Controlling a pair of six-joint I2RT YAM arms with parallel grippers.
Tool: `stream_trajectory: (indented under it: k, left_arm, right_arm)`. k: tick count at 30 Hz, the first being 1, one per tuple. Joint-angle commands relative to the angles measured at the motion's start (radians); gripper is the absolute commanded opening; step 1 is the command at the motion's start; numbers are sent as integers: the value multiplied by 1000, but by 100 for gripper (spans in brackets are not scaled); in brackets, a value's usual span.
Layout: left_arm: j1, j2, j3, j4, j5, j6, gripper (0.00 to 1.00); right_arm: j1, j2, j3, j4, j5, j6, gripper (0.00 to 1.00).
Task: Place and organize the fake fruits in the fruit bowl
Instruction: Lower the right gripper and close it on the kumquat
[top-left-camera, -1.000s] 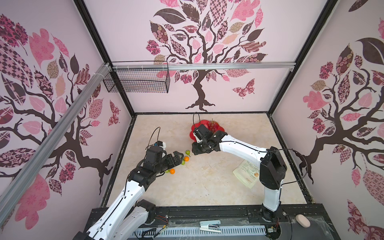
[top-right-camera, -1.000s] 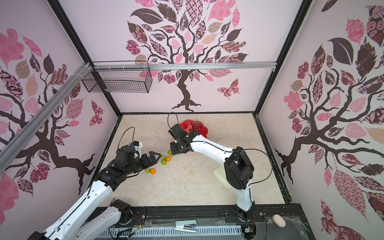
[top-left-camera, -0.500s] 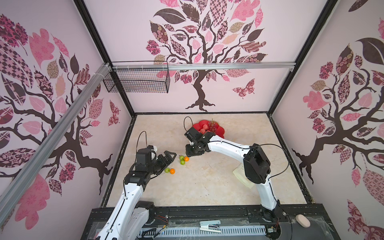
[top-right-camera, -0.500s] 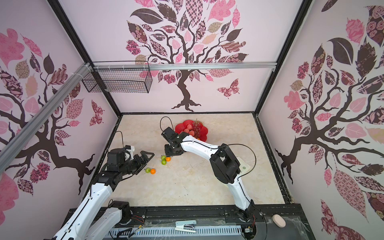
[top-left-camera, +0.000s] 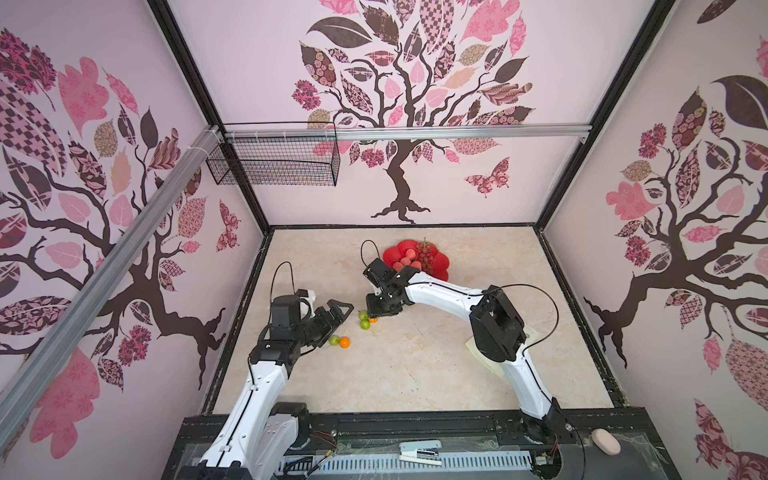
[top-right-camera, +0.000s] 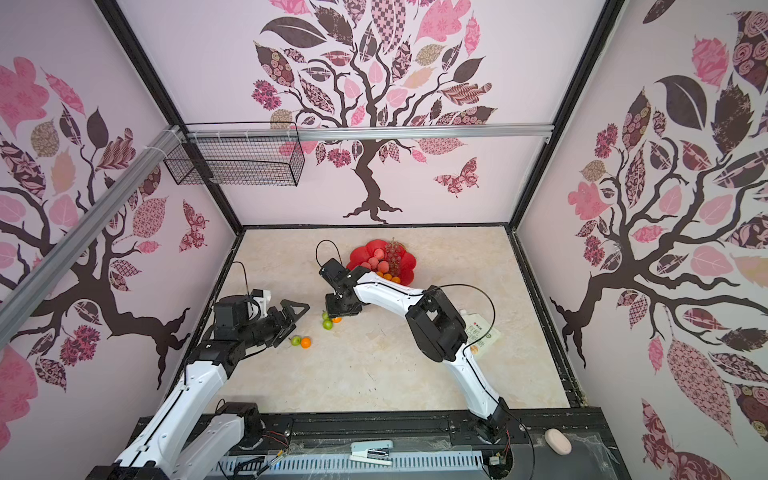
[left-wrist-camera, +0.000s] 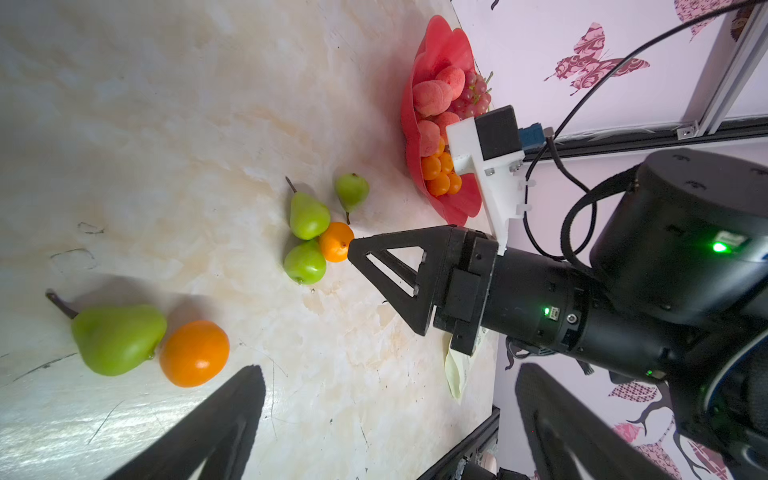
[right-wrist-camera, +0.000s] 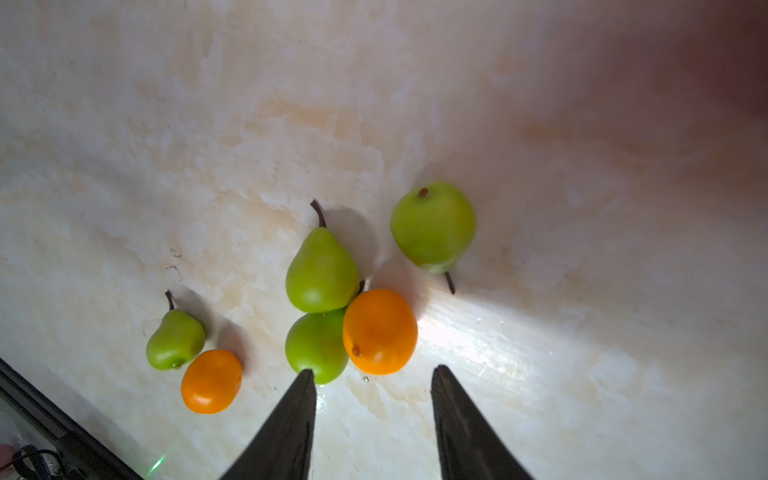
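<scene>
Half-spread right pincer (right-wrist-camera: 374, 370) hovers over the orange (right-wrist-camera: 379, 331), seven o'clock of the fruit bowl (top-left-camera: 441, 262), seemingly poised to grasp it. Left pincer (left-wrist-camera: 386, 374) gapes wide, empty.

Nothing legible as a word, brand or number anywhere: only dark printed characters and a round green mark on the flat cream pouch (top-right-camera: 484, 336), well to the right of the right gripper (top-right-camera: 336, 316), half hidden under that arm's elbow, too small to read.
</scene>
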Motion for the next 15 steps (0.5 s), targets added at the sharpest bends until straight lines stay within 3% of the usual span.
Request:
stream_trajectory:
  k: [1, 15]
  left_arm:
    - [7, 6, -9, 17, 18, 23, 98]
    - [7, 7, -17, 12, 13, 38, 98]
  right_arm:
    - [6, 59, 55, -47, -8, -1, 48]
    - [5, 126, 120, -96, 8, -10, 47]
